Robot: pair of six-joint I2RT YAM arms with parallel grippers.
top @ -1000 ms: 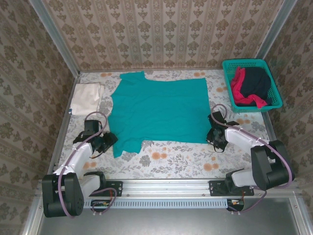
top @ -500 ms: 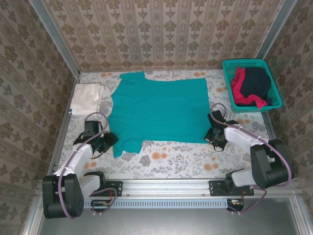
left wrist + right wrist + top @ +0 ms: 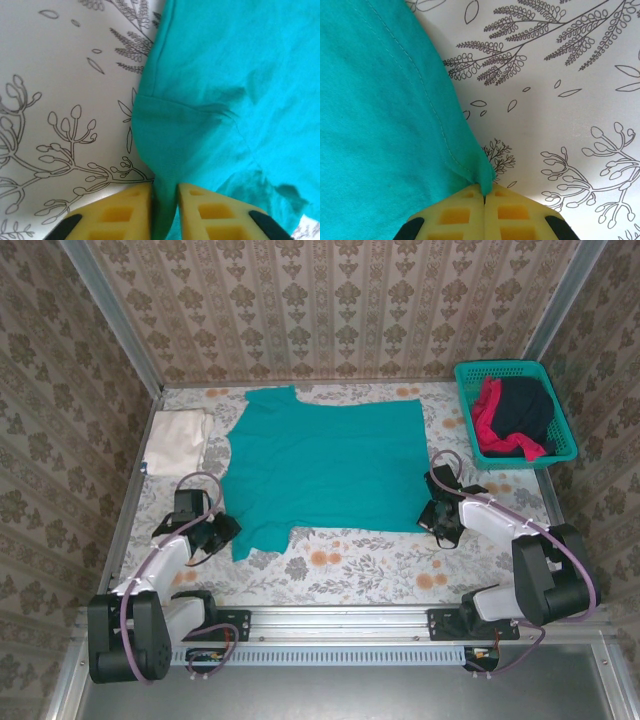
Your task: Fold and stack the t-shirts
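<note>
Desk scene: my left claw pinches a fold of the flat-spread teal cloth t-shirt at its near corner, the one farthest from the teal plastic mesh basket. My right claw is clamped tight on the shirt's near hem corner on the basket's side. The shirt lies open on the flower-printed desk, just left of the basket. A folded cream-white cloth t-shirt rests to the left of it, well apart from the basket. Inside the basket, a crumpled red cloth t-shirt and a dark navy cloth t-shirt lie bunched together.
</note>
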